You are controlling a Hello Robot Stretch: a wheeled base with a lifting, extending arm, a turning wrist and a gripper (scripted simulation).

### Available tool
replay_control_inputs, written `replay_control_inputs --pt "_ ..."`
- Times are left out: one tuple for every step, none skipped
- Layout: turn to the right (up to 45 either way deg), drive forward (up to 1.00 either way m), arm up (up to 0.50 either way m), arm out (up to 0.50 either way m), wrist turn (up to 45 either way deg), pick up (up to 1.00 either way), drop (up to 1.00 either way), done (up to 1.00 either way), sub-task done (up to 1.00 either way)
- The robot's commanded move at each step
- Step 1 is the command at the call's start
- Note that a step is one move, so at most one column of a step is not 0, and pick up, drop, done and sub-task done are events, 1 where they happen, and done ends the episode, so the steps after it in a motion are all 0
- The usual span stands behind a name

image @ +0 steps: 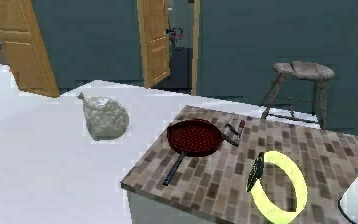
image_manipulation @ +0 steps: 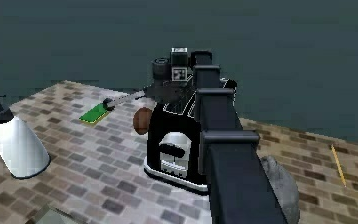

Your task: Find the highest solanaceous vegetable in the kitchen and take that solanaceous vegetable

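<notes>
One brown round lump is just beside my gripper, honestly can't tell if I'm holding it.

Brown tiled counter lay at lower right, dark pan with a red inside rested on it, yellow-green ring lay nearer, small dark object touched its left side, grey crumpled sack sat on a white surface, wooden stool stood beyond, wooden door broke the teal wall.
</notes>
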Motion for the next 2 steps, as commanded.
replay_control_inputs --pt "0.0 0.00 0.00 0.00 12.0 0.00 0.00 0.00 0.00" --pt "0.0 0.00 -0.12 0.00 0.0 0.00 0.00 0.00 0.00"
